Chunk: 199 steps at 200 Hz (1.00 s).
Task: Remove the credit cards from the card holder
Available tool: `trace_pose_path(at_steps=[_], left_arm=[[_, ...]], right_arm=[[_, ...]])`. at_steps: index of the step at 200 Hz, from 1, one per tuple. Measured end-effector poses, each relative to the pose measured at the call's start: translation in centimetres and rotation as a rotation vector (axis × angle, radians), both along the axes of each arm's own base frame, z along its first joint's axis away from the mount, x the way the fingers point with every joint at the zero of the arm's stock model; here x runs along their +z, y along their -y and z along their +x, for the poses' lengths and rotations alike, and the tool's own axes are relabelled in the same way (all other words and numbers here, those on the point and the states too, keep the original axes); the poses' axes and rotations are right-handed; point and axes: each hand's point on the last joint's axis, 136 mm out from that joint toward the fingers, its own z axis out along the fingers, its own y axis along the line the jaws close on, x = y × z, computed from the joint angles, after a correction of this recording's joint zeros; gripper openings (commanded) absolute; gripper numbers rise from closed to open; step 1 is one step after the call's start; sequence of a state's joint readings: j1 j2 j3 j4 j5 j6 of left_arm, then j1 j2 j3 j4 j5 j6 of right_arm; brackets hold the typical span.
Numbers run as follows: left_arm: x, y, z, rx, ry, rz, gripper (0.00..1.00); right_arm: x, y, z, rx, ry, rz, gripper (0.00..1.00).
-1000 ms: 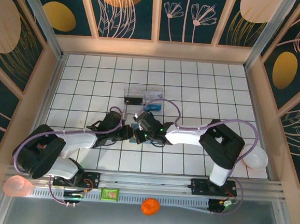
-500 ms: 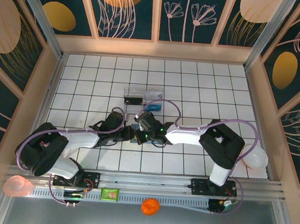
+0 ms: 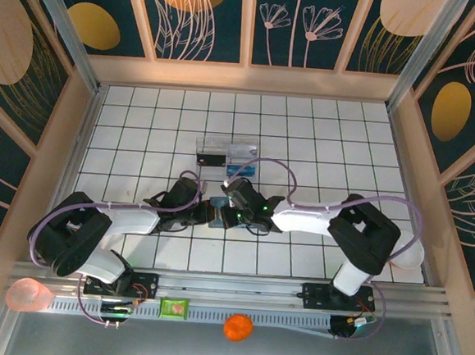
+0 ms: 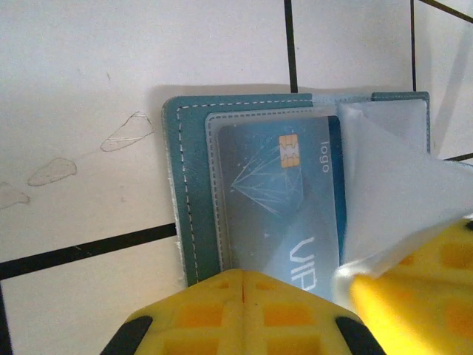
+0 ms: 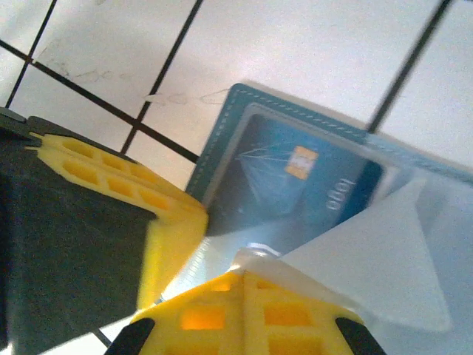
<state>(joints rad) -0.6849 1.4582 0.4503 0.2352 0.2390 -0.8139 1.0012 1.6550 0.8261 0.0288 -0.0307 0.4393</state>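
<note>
My left fingers are clamped flat together with no gap between them, and their tips are against the near edge of the card holder. I cannot tell whether they pinch that edge or only press on it. The holder lies open on the white tiled surface, between my two arms in the overhead view. My right fingers are closed tight too. They nip a corner of the clear sleeve and hold that flap lifted off the holder's inner panel. Under the sleeve, a grey-blue credit card with a gold chip sits in the holder's pocket. From overhead I see a blue card lying inside the clear tray, at its right end, apart from the holder.
</note>
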Motion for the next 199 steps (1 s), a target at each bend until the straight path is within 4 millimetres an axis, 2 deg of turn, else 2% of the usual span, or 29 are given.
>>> trace_pose_path(at_steps=[30,45,79,109,163,199], left_arm=[[0.0,0.0,-0.1,-0.003,-0.002,0.0,0.0],[0.0,0.1,-0.1,-0.004,-0.002,-0.001,0.0],[0.1,0.2,-0.1,-0.014,-0.001,0.0,0.0],[0.7,0.7,0.1,-0.035,0.001,0.003,0.05],[3.3,5.2,0.6,-0.141,0.042,-0.038,0.05],[2.5,9.0,0.1,-0.239,0.012,-0.036,0.03]], right_arm=[[0.6,2.4,0.3,-0.097,0.001,0.011,0.28],[0.9,4.2,0.7,-0.17,0.012,0.006,0.34],[2.2,8.3,1.7,-0.311,0.055,0.004,0.38],[3.7,9.1,2.5,-0.351,0.1,0.019,0.39],[3.9,9.7,2.8,-0.374,0.117,0.009,0.38],[6.0,10.9,3.5,-0.418,0.161,0.05,0.38]])
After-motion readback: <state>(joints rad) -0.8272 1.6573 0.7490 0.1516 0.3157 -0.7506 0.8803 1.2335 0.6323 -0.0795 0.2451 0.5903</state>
